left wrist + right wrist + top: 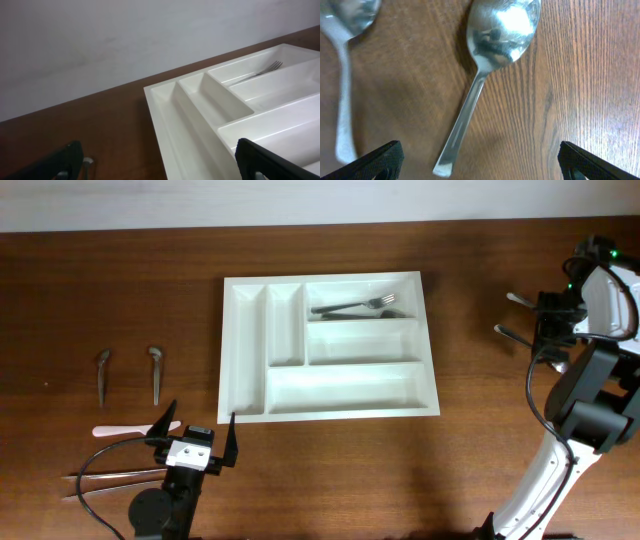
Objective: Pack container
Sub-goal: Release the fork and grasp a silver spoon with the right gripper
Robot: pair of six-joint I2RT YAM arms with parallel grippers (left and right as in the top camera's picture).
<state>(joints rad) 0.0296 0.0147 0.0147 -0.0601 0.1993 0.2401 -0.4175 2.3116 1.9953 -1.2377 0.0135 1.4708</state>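
left gripper (202, 418) spread wide, holding nothing, by the container's (340, 388) near left corner. right gripper (480, 164) equally wide and empty above a spoon (495, 35), with a second spoon (342, 50) beside it. one container, mid-desk (480, 430); one fork (360, 305) clearly visible in its top long compartment; two more spoons (155, 372) far left.

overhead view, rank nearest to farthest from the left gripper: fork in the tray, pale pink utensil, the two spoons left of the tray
1. pale pink utensil, just left of the left gripper
2. inner spoon, ahead and to the left, the one closer to the container
3. outer spoon, further left
4. fork, in the container's top long compartment, ahead and to the right
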